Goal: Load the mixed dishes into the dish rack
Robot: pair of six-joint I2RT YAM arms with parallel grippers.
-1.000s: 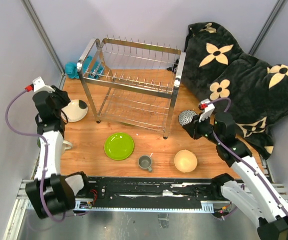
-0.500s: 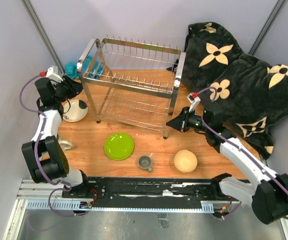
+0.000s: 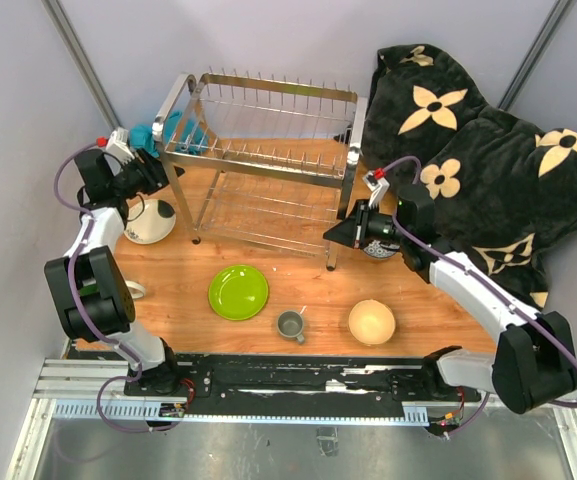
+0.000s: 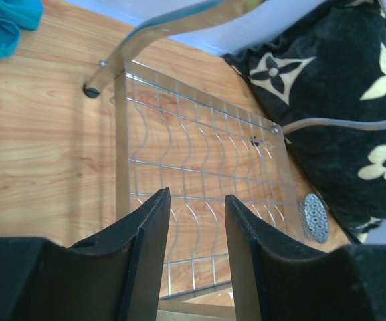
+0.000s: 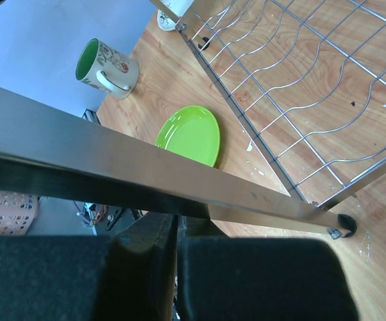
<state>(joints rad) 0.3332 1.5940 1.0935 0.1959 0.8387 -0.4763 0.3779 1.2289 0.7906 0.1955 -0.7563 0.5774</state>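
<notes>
- I'm judging this as squaring the rack (image 3: 258, 168); nothing loaded.
- Left fingers (image 4: 146, 247) gaping, empty; right fingers (image 5: 259, 281) closed against its leg (image 5: 179, 187).
- Next: grasping the green plate (image 3: 238, 292).

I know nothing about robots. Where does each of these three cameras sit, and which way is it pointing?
Top external: fixed above and behind the arms, looking down on the table, the dish rack, and both arms with the left claw and right claw.
Left wrist: on the left arm, looking between its own fingers across the rack's lower shelf towards the flowered blanket.
Right wrist: on the right arm, looking under a rack tube towards the lime-green plate; its dark fingers fill the bottom.
Shared: the plate also shows in the top view.
</notes>
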